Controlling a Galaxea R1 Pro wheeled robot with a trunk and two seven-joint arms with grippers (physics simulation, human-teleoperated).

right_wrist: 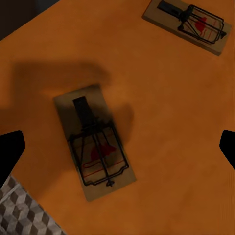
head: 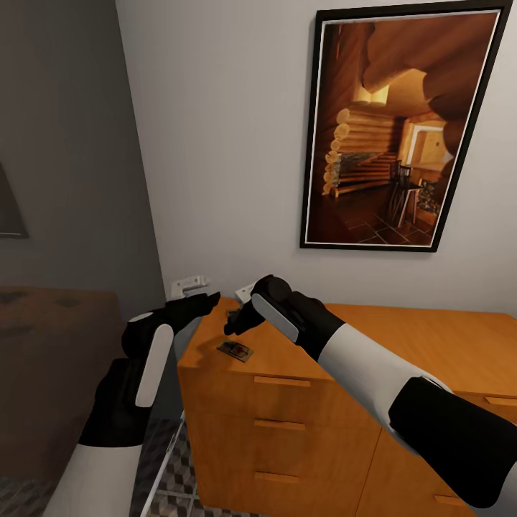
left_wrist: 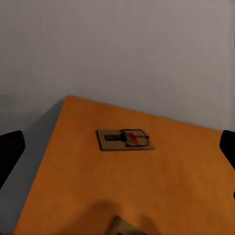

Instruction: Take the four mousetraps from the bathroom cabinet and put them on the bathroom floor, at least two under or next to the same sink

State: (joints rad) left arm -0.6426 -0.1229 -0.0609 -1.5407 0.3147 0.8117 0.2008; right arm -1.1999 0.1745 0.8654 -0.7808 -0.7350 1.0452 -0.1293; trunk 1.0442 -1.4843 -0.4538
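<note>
**A:** Where are the mousetraps relative to the cabinet [head: 345, 380]?

**B:** On its flat top, near the corner closest to the wall. In the head view one mousetrap [head: 235, 350] lies flat close to the cabinet's front edge. The right wrist view shows that near mousetrap [right_wrist: 95, 142] with a second mousetrap [right_wrist: 188, 24] lying apart from it, farther in on the cabinet top. The left wrist view shows one trap [left_wrist: 125, 139] flat on the orange wood, well in from the edges.

**A:** And the grippers?

**B:** The right gripper [head: 235, 321] hangs just above the cabinet top, over the near trap, its fingers spread wide with nothing between them. The left gripper [head: 203, 300] is above the cabinet top, facing the trap near the back corner, also spread apart and holding nothing.

**A:** Anything else around the cabinet?

**B:** A framed picture [head: 398, 129] of a log cabin interior hangs on the wall above it, and the cube-patterned bathroom floor [head: 169, 467] shows beside the cabinet's base.
</note>
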